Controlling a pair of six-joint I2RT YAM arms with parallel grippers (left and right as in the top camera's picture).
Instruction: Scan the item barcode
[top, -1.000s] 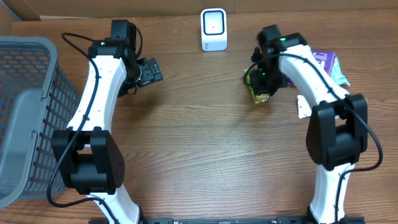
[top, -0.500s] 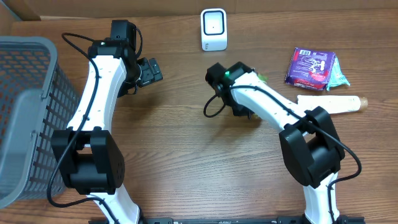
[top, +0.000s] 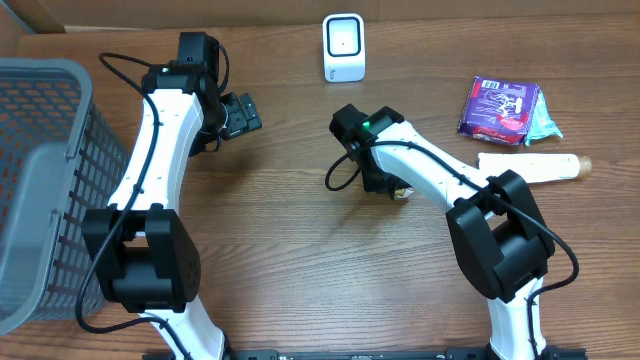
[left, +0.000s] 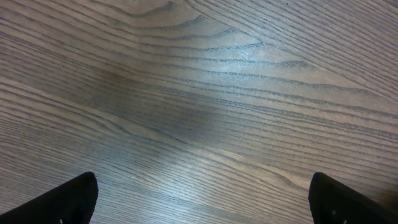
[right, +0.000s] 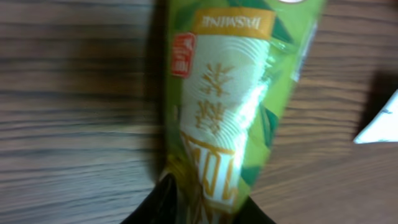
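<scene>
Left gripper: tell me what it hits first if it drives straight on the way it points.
The bare wooden table. The left gripper points down at it with open jaws, and the left wrist view shows only wood grain ahead; how far off is unclear.

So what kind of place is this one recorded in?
Probably a mock shop checkout set up on a wooden table: a white barcode scanner at the back edge, a grey basket at the left, and a purple snack packet.

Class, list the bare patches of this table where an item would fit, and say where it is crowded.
Free: front centre, between left arm and right arm; also between left end effector and scanner. Crowded: right rear, around purple packet and cream tube.
</scene>
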